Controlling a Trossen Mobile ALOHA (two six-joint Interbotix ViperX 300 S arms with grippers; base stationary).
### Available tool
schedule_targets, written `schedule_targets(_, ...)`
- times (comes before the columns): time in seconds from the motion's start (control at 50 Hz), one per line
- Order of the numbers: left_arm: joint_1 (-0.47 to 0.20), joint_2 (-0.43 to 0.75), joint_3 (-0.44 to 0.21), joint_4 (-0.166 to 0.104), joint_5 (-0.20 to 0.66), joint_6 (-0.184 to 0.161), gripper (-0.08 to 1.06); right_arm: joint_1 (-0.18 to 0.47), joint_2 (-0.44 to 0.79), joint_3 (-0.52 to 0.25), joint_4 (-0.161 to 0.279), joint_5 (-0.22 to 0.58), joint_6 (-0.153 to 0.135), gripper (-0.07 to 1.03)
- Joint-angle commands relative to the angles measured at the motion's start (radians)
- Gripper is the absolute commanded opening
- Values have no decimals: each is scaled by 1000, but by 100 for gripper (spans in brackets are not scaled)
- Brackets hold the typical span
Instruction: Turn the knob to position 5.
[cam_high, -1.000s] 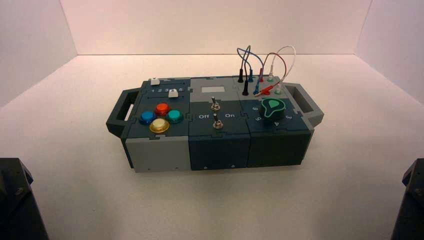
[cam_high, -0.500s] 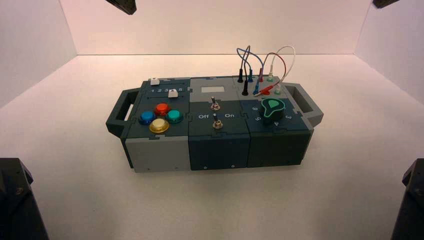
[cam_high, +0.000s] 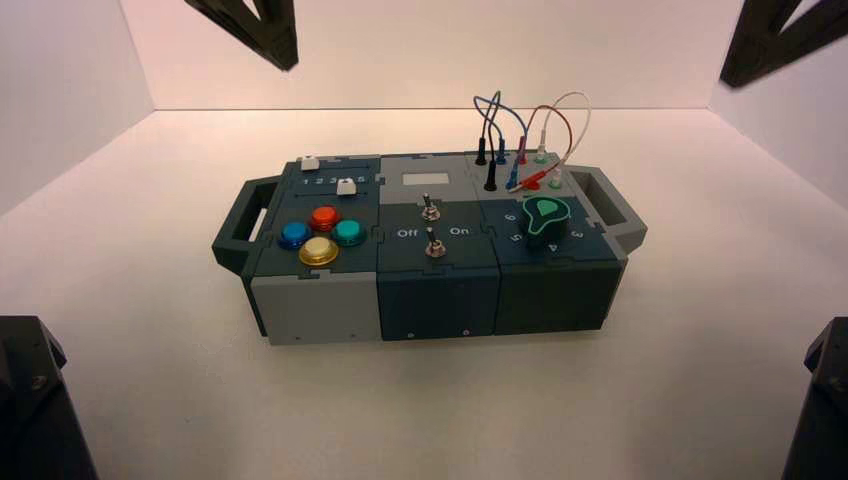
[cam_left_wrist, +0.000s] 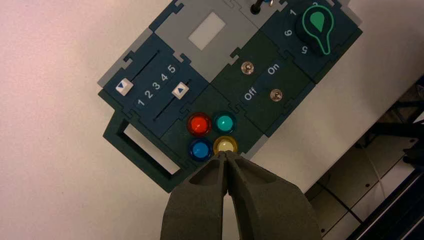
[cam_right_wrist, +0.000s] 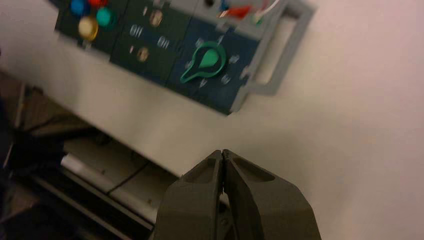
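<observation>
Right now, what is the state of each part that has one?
Knob: pointer tip beside digit 5, not on it.
Rear slider: at 1.
Front slider: about 4.
Toggle switches: position unclear.
Wires: one red plug out, the others plugged in.
Left gripper: shut, raised.
Right gripper: shut, raised.

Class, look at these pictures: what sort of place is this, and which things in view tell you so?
Probably a robotics lab test cell. A practice box of push buttons, toggle switches and a knob sits alone on a plain white surface with white walls around it, and two robot arms hang above it.
</observation>
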Motion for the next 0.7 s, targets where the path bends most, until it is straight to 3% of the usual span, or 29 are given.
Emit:
schedule_targets(0.02,-5,-2,-32,-3,-6,-3,-3,57,40,-5,31,-8,-3,-2)
schedule_targets(0.14,-5,-2,-29,-5,-6,-5,-3,94,71,0,43,-26,2,-2)
schedule_targets(0.5,-5,9,-6,-35,-34,-6,-3,121,179,-3,48,-55,-6,-2)
schedule_targets(0.7,-5,17,14,-35,-51,-6,-3,135,276,-40,40,-80,-12,-2)
